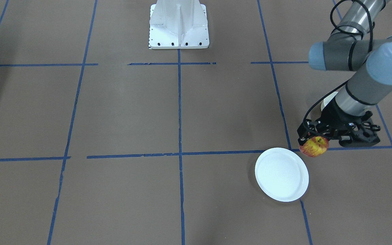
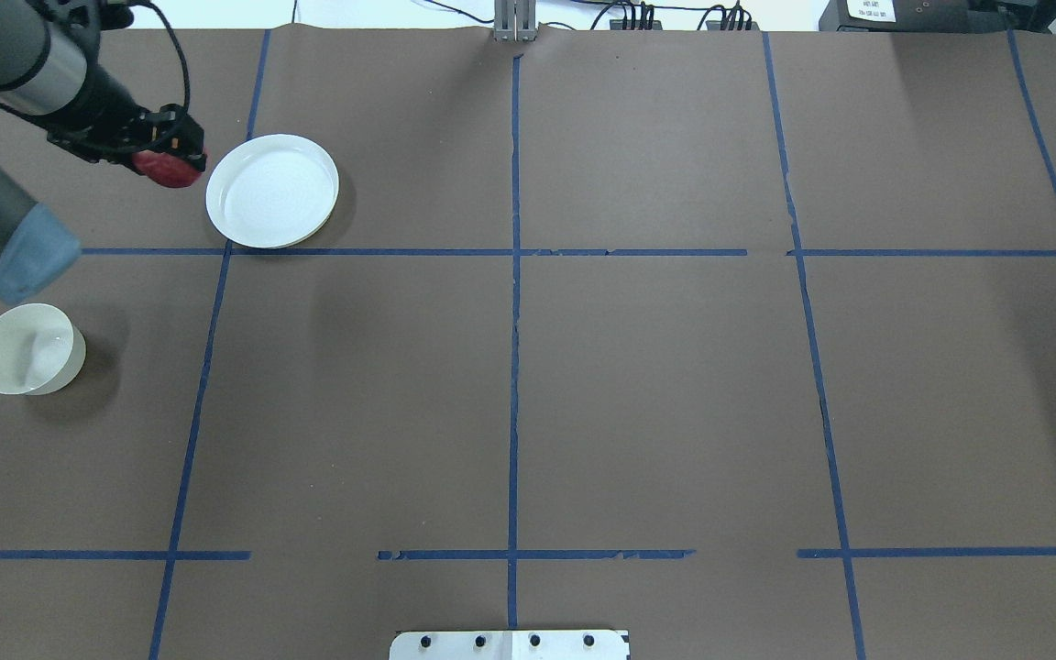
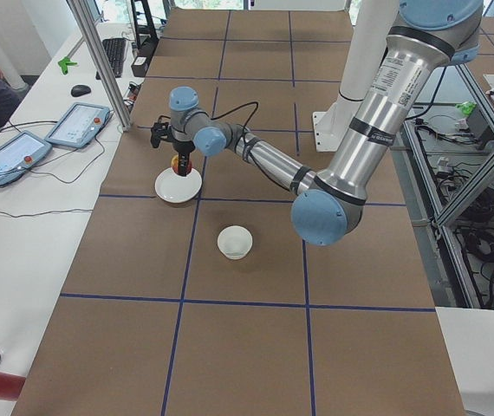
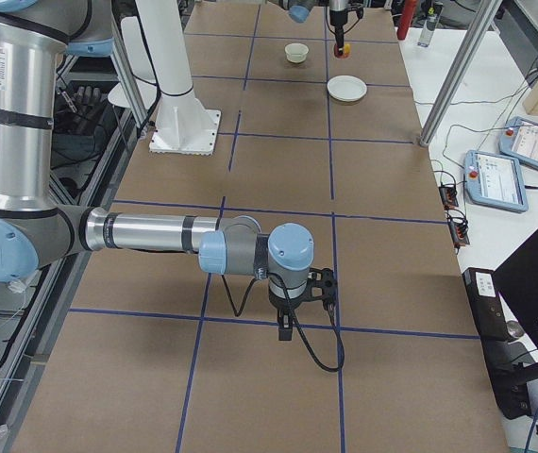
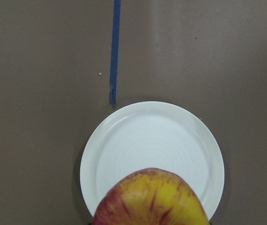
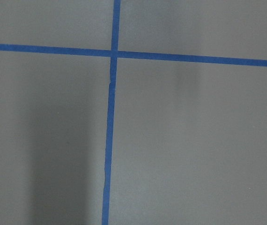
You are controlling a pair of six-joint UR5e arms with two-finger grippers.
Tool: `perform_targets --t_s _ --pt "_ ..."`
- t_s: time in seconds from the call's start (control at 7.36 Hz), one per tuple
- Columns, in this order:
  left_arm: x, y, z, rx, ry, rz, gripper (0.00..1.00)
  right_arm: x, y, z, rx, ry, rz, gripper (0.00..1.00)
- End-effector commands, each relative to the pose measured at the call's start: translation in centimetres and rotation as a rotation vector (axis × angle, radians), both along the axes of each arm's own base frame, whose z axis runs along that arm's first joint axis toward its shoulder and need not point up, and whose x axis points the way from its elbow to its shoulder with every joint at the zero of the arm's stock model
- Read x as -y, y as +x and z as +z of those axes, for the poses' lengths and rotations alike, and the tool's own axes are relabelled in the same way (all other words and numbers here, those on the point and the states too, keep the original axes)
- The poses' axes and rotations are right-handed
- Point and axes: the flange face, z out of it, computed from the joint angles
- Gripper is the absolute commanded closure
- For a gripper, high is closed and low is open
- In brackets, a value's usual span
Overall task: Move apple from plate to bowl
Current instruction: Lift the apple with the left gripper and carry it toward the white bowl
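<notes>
The left gripper (image 1: 313, 143) is clamped on the apple (image 1: 314, 146), which sits between its jaws, lifted off the table. The plate (image 1: 281, 174) lies below the jaws and a little to one side, bare. In the left wrist view its rim shows just beyond the apple. The bowl (image 2: 30, 349) stands well apart from the jaws, nearer the robot's base, upright. The right gripper (image 4: 288, 328) hangs over the table (image 6: 194, 140) far from all three, and its jaws are parted.

arms (image 1: 356, 95): silver tubes | joint caps (image 1: 391, 64): grey-blue | left pincer (image 1: 314, 142): black | cable (image 1: 331, 24): black | base (image 1: 179, 25): white
</notes>
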Motion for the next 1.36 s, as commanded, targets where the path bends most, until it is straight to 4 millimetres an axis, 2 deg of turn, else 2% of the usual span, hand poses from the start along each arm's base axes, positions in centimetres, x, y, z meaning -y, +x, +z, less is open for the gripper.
perform_targets --t_s 0.0,0.14,0.27,0.54,0.81,1.09,1.22 --pt "-8.4 -5.7 5.0 0.056 0.04 0.07 0.68 0.0 0.0 0.0 0.0 0.0 0.0 0.0" --pt "-10.8 -8.8 8.2 0.095 0.034 0.083 0.68 0.0 0.0 0.0 0.0 0.0 0.0 0.0" --pt "-12.2 -10.7 11.1 0.122 -0.003 0.075 0.69 0.0 0.0 0.0 0.0 0.0 0.0 0.0" --pt "-11.6 -9.9 13.8 0.135 -0.044 0.071 0.7 0.0 0.0 0.0 0.0 0.0 0.0 0.0" --pt "-10.6 -9.1 17.8 0.095 -0.022 0.032 0.68 0.0 0.0 0.0 0.0 0.0 0.0 0.0" --pt "-10.8 -8.3 18.5 0.083 -0.026 0.032 0.66 0.0 0.0 0.0 0.0 0.0 0.0 0.0" --pt "-11.3 -7.1 18.8 0.086 -0.031 0.057 0.66 0.0 0.0 0.0 0.0 0.0 0.0 0.0"
